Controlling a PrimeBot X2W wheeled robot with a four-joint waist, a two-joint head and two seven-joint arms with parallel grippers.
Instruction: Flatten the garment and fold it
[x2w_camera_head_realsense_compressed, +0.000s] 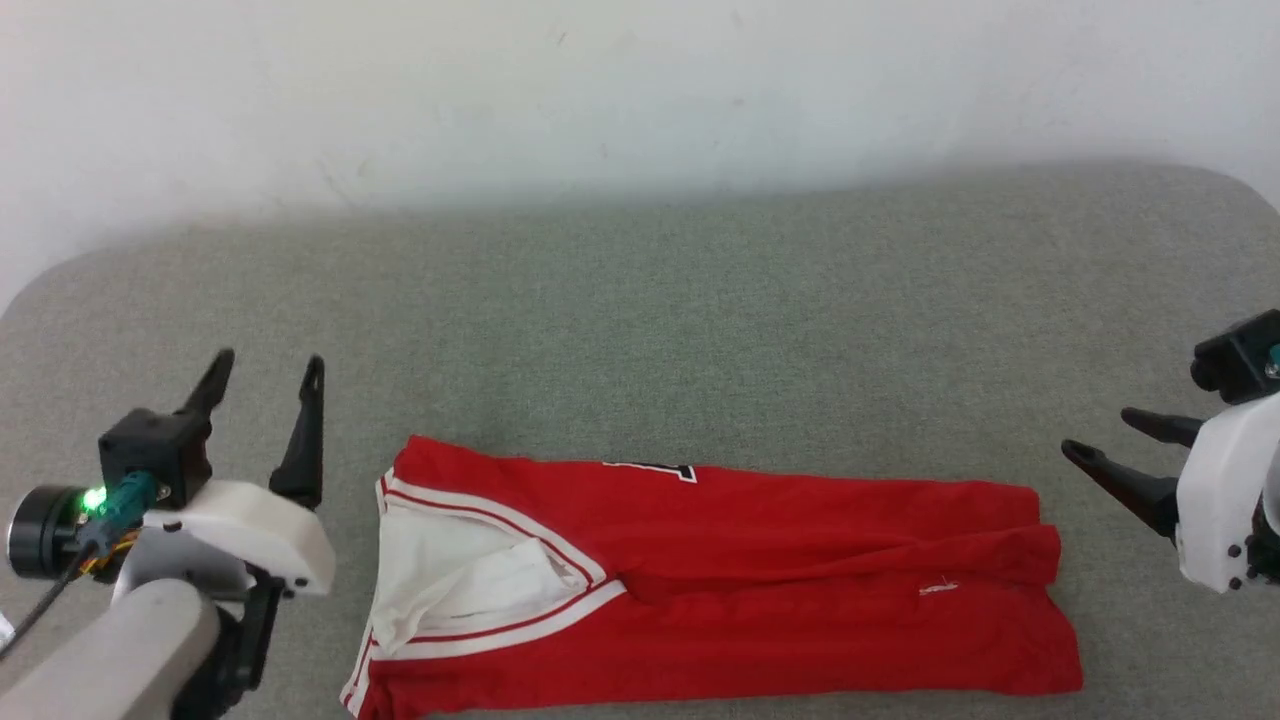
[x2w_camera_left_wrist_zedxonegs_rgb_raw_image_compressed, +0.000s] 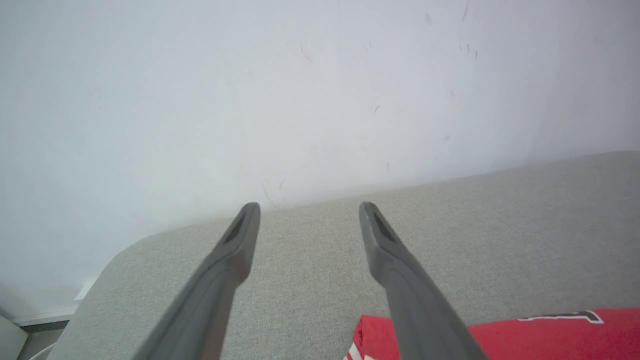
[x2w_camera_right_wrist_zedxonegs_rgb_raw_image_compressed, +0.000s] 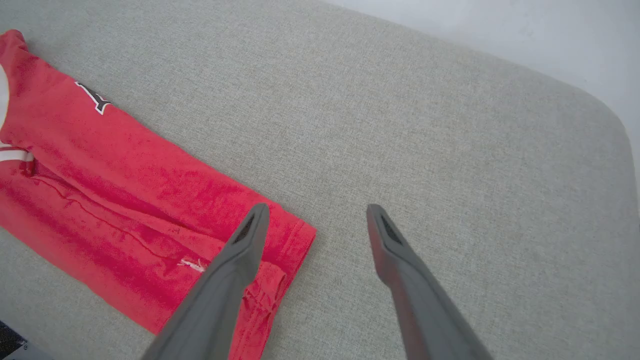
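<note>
My left hand (x2w_camera_head_realsense_compressed: 270, 360) hangs open with nothing in it, fingers pointing at the wall (x2w_camera_head_realsense_compressed: 600, 90). Just off its right finger lies the shirt (x2w_camera_head_realsense_compressed: 800, 560), already doubled lengthwise into a long red band on the surface (x2w_camera_head_realsense_compressed: 700, 330), not touching either hand. The neck end sits nearest the left hand and the hem end nearest my right hand (x2w_camera_head_realsense_compressed: 1098, 430), which is also spread wide and empty, its fingers aimed back toward the hem. I judge the long fold done and a crosswise fold next. That calls for one hand to come down on an end, pinch all the layers together, and carry them over to the other end without dragging the band askew. The head view gives me the white neck opening and striped trim tucked into the fold, and the clipped numeral (x2w_camera_head_realsense_compressed: 650, 468) on the far edge. The right wrist view gives the rumpled hem corner up close, under that hand's finger; how high the finger stands above it I cannot tell. The left wrist view catches just the red corner and the far edge with the clipped numeral.
</note>
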